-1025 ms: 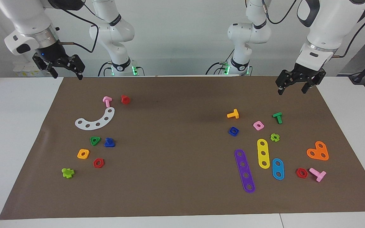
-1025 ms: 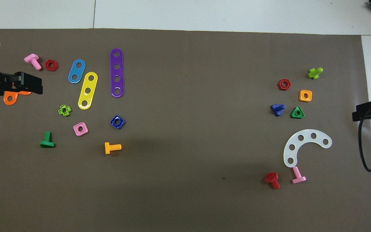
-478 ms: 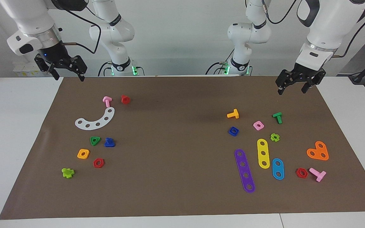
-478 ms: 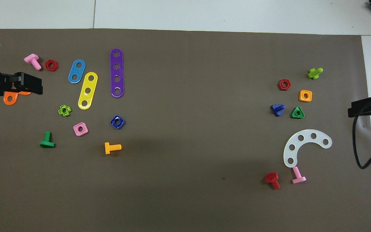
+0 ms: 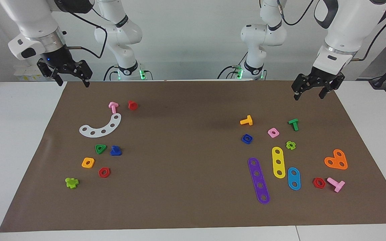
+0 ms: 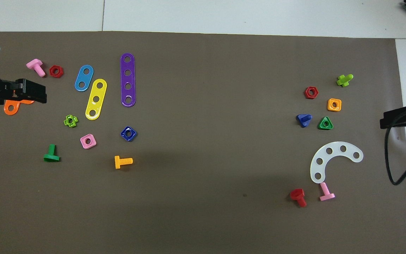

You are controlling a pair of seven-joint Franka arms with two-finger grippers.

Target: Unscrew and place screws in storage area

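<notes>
The dark-blue bolt [image 5: 115, 151] lies on its flat head on the brown mat, right beside the green triangular nut [image 5: 101, 149]; it also shows in the overhead view [image 6: 303, 120]. The storage area [image 5: 95, 168] is the bare mat around the green triangular nut, the orange square nut [image 5: 88, 162] and the red hexagonal nut [image 5: 104, 172]. My right gripper [image 5: 73, 82] hangs open and empty in the air over the mat's corner at its own end [image 6: 388, 120]. My left gripper [image 5: 308, 97] waits open and empty over the mat's edge at its end [image 6: 34, 92].
A white curved strip [image 5: 101, 126], a pink bolt [image 5: 113, 107] and a red bolt [image 5: 132, 105] lie nearer to the robots than the storage area. A light-green cross bolt [image 5: 72, 182] lies farther. Coloured strips, nuts and bolts, with a blue square nut [image 5: 247, 138], lie toward the left arm's end.
My right gripper has shifted slightly over the mat's corner. The left gripper and all the parts on the mat have stayed put.
</notes>
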